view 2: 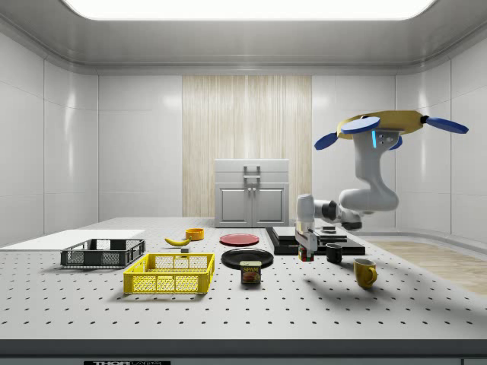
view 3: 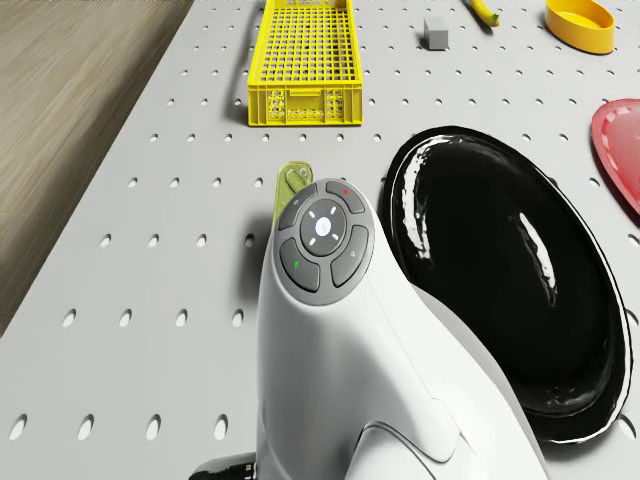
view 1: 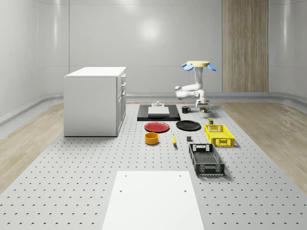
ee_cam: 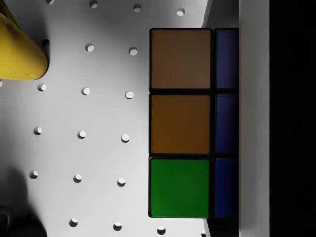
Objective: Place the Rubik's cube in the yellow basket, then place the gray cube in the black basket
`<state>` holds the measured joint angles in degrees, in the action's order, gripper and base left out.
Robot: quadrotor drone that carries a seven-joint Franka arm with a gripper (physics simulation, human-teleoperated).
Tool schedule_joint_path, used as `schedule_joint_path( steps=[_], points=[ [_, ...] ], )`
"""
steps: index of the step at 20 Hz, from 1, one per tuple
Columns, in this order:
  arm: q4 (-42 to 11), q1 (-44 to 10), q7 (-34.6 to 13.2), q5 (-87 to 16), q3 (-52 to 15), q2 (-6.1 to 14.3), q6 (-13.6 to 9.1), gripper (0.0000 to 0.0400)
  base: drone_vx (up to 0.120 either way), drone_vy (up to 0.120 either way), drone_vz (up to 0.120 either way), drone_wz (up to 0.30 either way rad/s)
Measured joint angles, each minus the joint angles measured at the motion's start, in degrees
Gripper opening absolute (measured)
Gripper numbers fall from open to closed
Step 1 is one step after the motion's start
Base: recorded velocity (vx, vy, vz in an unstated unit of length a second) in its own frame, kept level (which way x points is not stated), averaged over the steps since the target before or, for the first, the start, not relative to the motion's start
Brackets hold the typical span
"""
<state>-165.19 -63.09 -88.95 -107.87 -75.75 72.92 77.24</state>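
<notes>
Clamped on the Rubik's cube, my pincer could lose it before the yellow basket.

Around the tool, low over the bench, stand a black mug, a yellow mug and the black slab. The black plate lies beside it. Between it and the yellow basket stands only a small can; the bench in front of the baskets is bare.
</notes>
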Motion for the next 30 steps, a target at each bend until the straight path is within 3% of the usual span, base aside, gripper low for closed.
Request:
schedule_joint_path(
  steps=[8,23,30],
  points=[
    [0.06,-0.75,-1.05,1.03,-0.75,1.21,0.97,0.0287,0.015,0.0,0.115,0.0],
    [0.19,-1.41,-1.24,2.19,-1.34,3.47,3.06,0.0287,0.12,0.0,0.0,0.0],
    [0.25,-1.65,-1.44,2.63,-1.54,4.45,3.97,0.0287,0.12,0.086,0.0,0.0]
  ],
)
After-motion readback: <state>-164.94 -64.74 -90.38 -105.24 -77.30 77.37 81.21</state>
